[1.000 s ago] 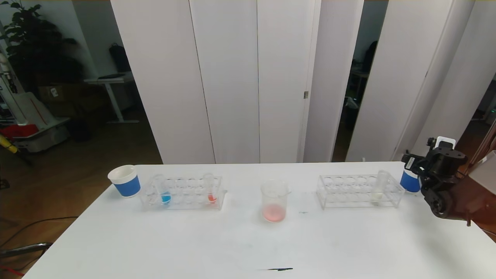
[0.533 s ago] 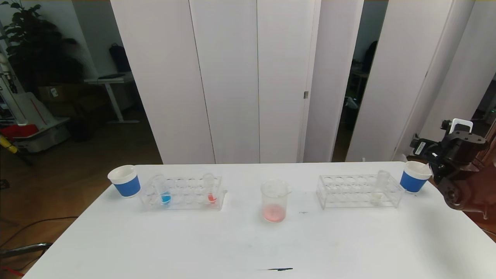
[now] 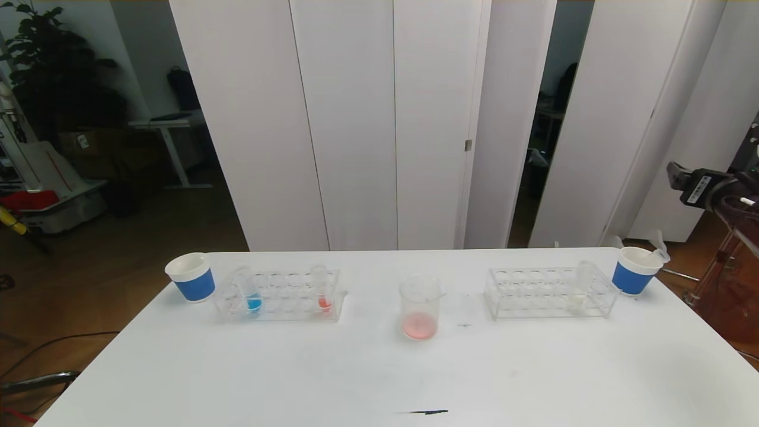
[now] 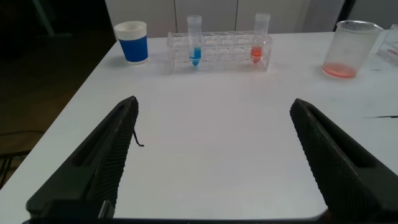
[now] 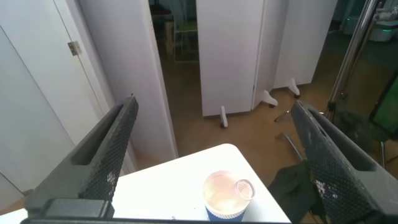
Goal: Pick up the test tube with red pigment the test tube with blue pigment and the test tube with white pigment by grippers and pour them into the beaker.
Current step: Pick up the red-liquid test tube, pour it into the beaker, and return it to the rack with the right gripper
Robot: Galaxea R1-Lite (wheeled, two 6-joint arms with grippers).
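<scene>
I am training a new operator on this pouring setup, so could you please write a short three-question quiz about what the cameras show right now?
1. True or false: the beaker already holds some reddish liquid.
2. Which tube shares the left rack with the test tube with blue pigment?
A. a tube with green liquid
B. the tube with red-orange liquid
C. no other tube
3. Fill in: the test tube with white pigment stands in the right rack, at the end nearest the ______ paper cup.

Key
1. True.
2. B.
3. Right; a used tube sticks out of that cup.

Both the left gripper and the right gripper have open jaws and hold nothing.
</scene>
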